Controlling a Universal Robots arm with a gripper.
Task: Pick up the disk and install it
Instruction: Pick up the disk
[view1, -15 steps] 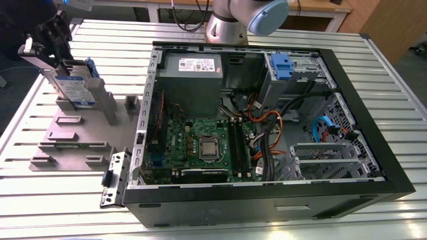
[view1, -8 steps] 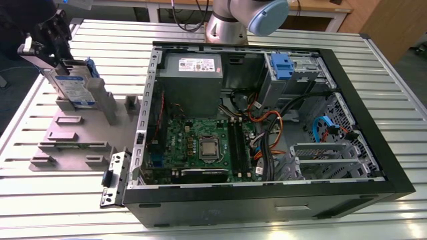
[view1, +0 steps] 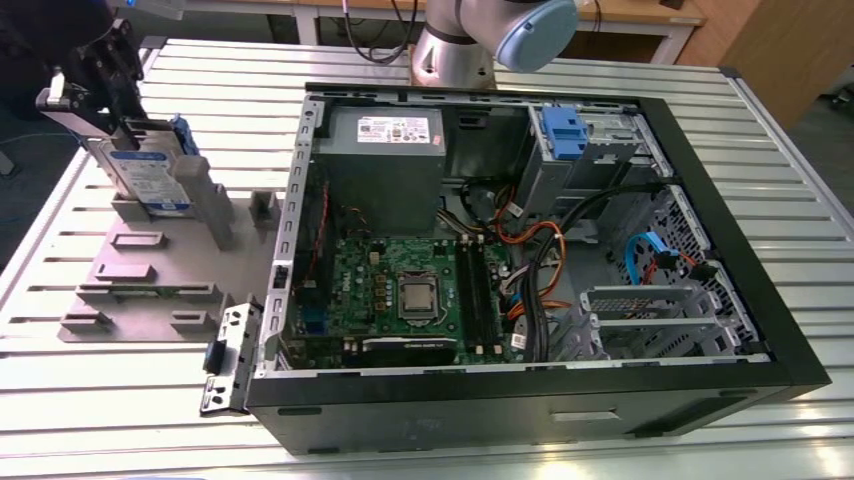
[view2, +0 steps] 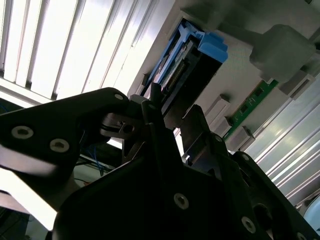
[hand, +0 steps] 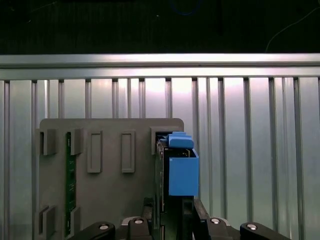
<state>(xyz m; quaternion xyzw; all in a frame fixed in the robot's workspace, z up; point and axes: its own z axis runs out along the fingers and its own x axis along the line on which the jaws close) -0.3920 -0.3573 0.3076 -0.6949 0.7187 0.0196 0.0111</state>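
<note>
Exterior view: the gripper (view1: 124, 135) sat with fingers pinched onto the disk (view1: 154, 180); a stand (view1: 160, 265) near the table's (view1: 80, 420) edge held it upright for that.

Exterior view: bright, even overhead light; slatted table (view1: 774, 180) pale with mild glare, computer case (view1: 747, 330) interior dimmer, shadows soft. Second wrist view: heavy glare on the slats beyond the gripper (view2: 175, 107), its body a near-black silhouette. First wrist view: bright glare band far ahead of the gripper (hand: 172, 220), blackness beyond.
</note>
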